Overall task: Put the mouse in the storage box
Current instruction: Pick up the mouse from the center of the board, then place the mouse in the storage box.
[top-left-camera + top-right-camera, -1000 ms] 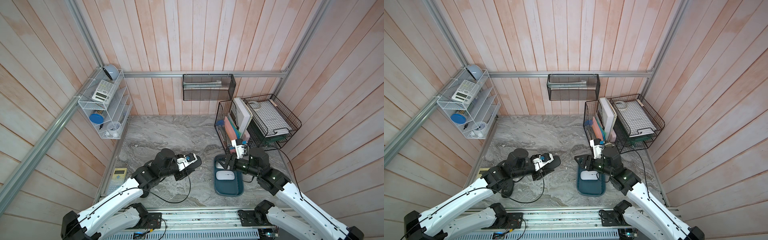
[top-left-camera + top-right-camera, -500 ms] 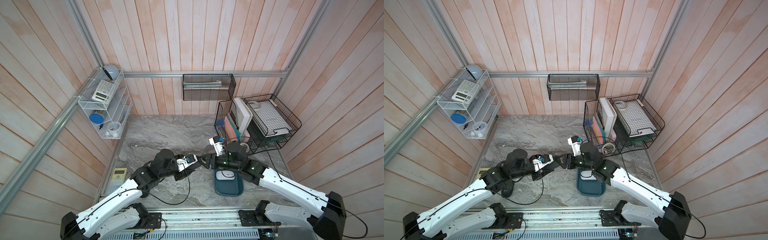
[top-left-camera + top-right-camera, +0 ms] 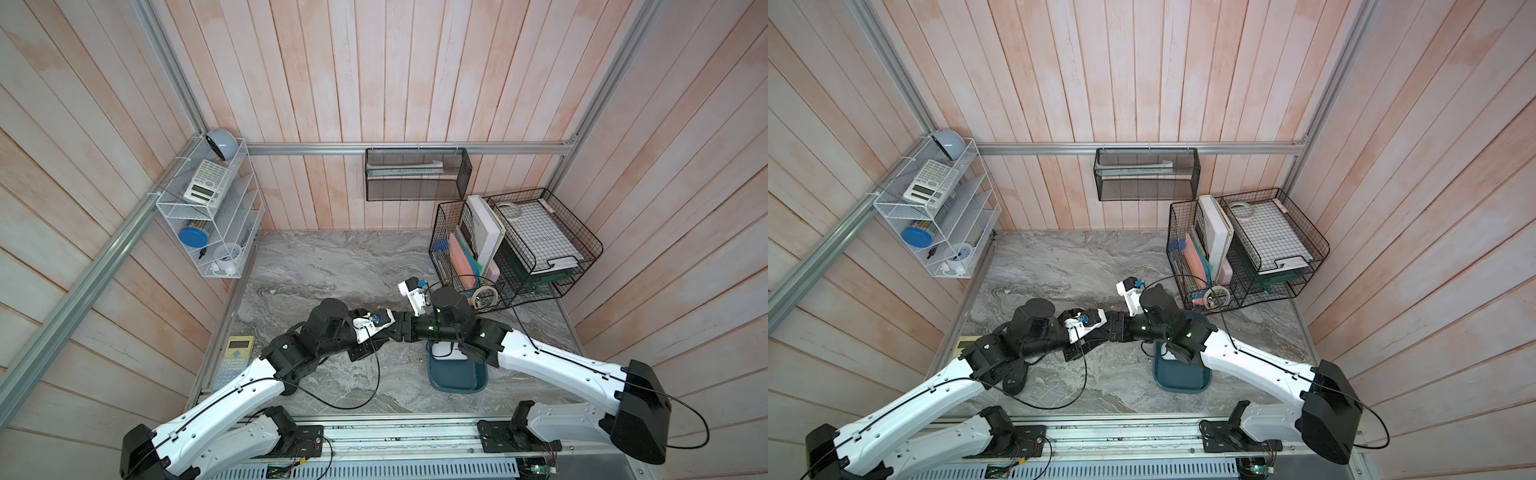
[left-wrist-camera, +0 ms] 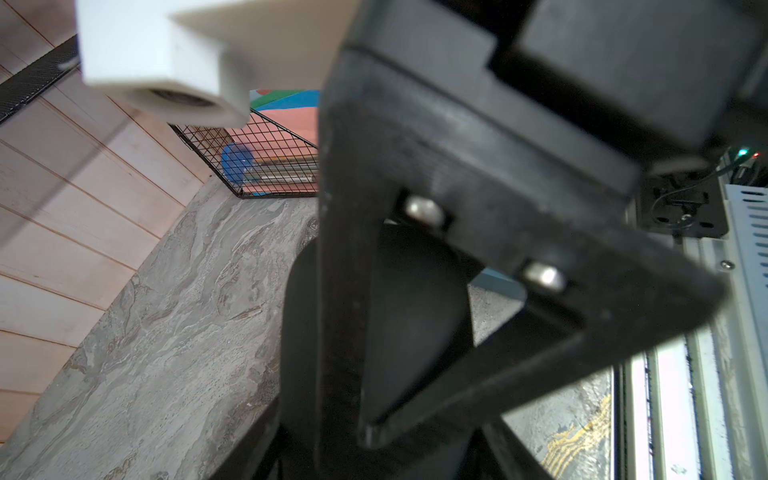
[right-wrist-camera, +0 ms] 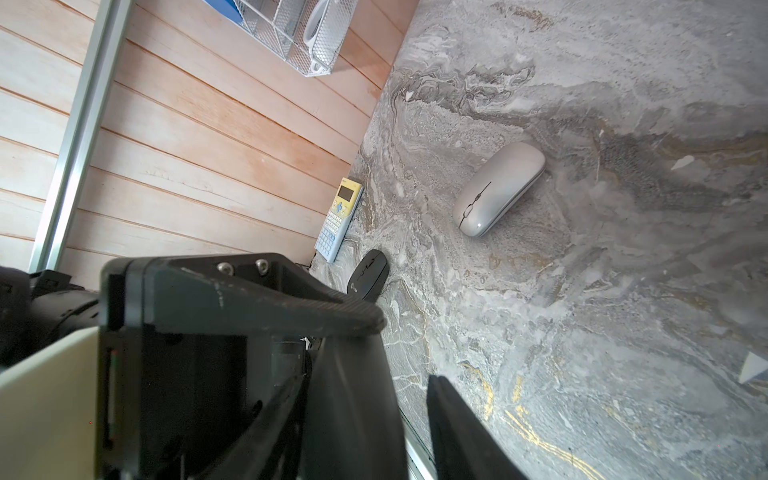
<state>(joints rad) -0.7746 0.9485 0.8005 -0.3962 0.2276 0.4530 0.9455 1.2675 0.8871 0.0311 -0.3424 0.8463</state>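
Note:
The teal storage box point(image 3: 457, 379) point(image 3: 1179, 380) lies at the table's front right. A white mouse point(image 3: 444, 351) rests in its far end, half under my right arm. In the middle of the table my two grippers meet tip to tip. My left gripper point(image 3: 390, 331) point(image 4: 382, 453) is shut on a black mouse point(image 4: 415, 307). My right gripper point(image 3: 402, 328) point(image 5: 365, 436) stands open around that same mouse point(image 5: 353, 399), with a gap showing beside one finger point(image 5: 457, 436). A silver mouse point(image 5: 498, 189) and another black mouse point(image 5: 370, 276) point(image 3: 1014, 380) lie on the table.
A yellow calculator point(image 3: 237, 357) point(image 5: 338, 220) lies by the left wall. Black wire baskets point(image 3: 515, 249) with books and papers stand at the back right. A white wire rack point(image 3: 208, 216) hangs on the left wall and a mesh basket point(image 3: 415, 174) on the back wall.
My right arm swung left from above the storage box to meet the left gripper, and its jaws narrowed. The left arm barely moved. The white mouse stayed in the box.

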